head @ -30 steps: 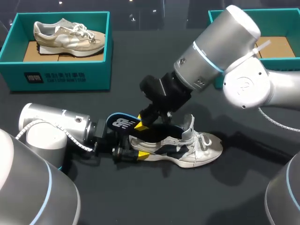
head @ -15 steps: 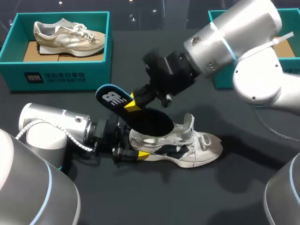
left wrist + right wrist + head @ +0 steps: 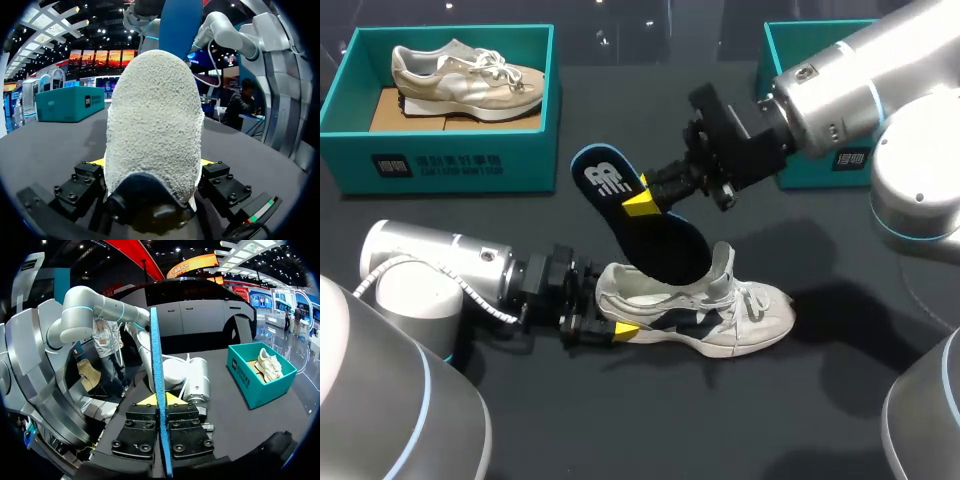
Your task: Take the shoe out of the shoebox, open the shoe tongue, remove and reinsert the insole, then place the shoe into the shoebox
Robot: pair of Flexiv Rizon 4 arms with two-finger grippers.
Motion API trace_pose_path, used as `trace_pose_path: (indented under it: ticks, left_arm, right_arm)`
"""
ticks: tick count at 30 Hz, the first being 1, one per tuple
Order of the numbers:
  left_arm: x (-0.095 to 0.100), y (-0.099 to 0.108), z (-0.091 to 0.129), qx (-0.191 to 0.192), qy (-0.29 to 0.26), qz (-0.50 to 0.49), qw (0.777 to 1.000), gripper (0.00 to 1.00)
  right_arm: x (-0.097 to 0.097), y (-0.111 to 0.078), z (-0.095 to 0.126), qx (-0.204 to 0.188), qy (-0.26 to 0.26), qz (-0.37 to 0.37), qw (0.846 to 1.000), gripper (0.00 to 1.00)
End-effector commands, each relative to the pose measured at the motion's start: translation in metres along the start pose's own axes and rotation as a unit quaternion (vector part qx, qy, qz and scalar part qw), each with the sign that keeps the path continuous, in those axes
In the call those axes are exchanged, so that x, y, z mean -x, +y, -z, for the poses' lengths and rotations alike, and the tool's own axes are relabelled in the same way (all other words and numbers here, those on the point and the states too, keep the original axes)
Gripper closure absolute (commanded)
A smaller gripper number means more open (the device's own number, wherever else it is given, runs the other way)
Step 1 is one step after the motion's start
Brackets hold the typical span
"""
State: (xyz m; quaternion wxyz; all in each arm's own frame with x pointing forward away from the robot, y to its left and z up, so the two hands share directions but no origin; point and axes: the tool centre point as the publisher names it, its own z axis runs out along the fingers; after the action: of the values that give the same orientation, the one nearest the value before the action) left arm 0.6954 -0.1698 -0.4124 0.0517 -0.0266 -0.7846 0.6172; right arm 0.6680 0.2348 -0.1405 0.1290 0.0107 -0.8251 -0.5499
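The right gripper (image 3: 650, 197) is pinching the blue insole (image 3: 655, 235) between both fingers near its heel end, where a white logo (image 3: 605, 180) is showing. The toe end is hanging just over the sneaker's (image 3: 720, 315) opening. The left gripper (image 3: 603, 308) is clamping the sneaker's heel from both sides on the table (image 3: 620, 420). Beyond it, a teal shoebox (image 3: 535, 150) is showing white print (image 3: 440, 165), too small to read.

The insole (image 3: 658, 238) is dark blue with a white mark and a bright blue edge. The shoe (image 3: 745, 315) is white and grey with dark blue patches, my right gripper (image 3: 644, 204) has yellow tips, and the box (image 3: 535, 150) is blue-green.
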Motion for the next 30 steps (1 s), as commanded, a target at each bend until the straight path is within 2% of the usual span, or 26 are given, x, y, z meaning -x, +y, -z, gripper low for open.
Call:
trace_pose_path:
  ticks: [1, 2, 3, 4, 18, 24, 26, 30]
  left_arm:
    - [0.001, 0.001, 0.0, 0.0, -0.001, 0.0, 1.0, 1.0]
    - [0.001, 0.001, 0.0, 0.0, -0.001, 0.0, 1.0, 1.0]
    - [0.001, 0.001, 0.0, 0.0, -0.001, 0.0, 1.0, 1.0]
    - [0.001, 0.001, 0.0, 0.0, -0.001, 0.0, 1.0, 1.0]
    - [0.001, 0.001, 0.0, 0.0, -0.001, 0.0, 1.0, 1.0]
    - [0.001, 0.001, 0.0, 0.0, -0.001, 0.0, 1.0, 1.0]
    - [0.001, 0.001, 0.0, 0.0, -0.001, 0.0, 1.0, 1.0]
    - [0.001, 0.001, 0.0, 0.0, -0.001, 0.0, 1.0, 1.0]
  right_arm:
    - [-0.036, -0.014, 0.052, 0.103, 0.0, -0.03, 0.994, 1.0]
    - [-0.04, -0.015, 0.06, 0.113, -0.011, -0.05, 0.992, 1.0]
    - [-0.043, -0.016, 0.065, 0.118, 0.002, -0.066, 0.991, 1.0]
    - [-0.048, -0.016, 0.069, 0.117, -0.019, -0.071, 0.99, 1.0]
    - [-0.048, -0.016, 0.069, 0.117, -0.019, -0.071, 0.99, 1.0]
    - [-0.071, -0.025, 0.085, 0.158, -0.019, -0.132, 0.978, 1.0]
    - [-0.087, -0.03, 0.092, 0.158, -0.015, -0.161, 0.974, 1.0]
    - [-0.087, -0.03, 0.092, 0.158, -0.015, -0.161, 0.974, 1.0]
